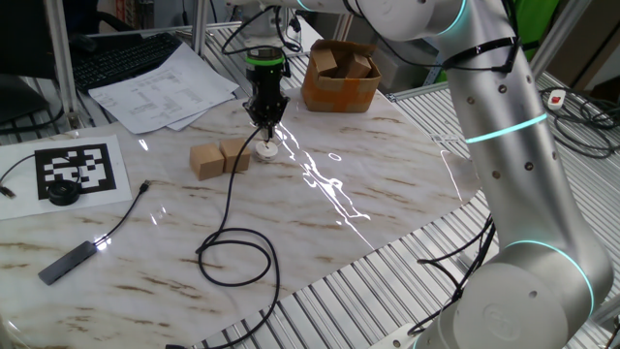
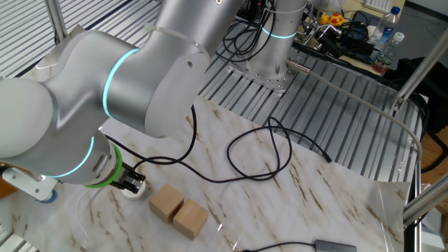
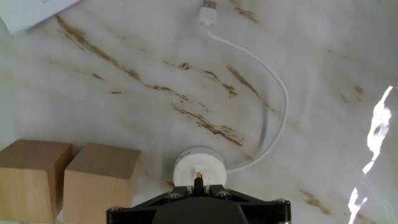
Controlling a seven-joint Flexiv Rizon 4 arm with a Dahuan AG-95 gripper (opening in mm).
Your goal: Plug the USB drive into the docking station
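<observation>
The docking station is a small round white disc on the marble table, just right of two tan wooden blocks. A white cable runs from it to a white plug. My gripper is shut on the USB drive, a small black plug with a gold tip, held right at the disc's near edge. In one fixed view the gripper stands upright over the disc, and the black cable loops away across the table. In the other fixed view the gripper sits at the disc.
A cardboard box stands behind the gripper. Papers lie at the back left. A marker sheet holds a black round puck. A dark flat stick on a thin cable lies at the front left.
</observation>
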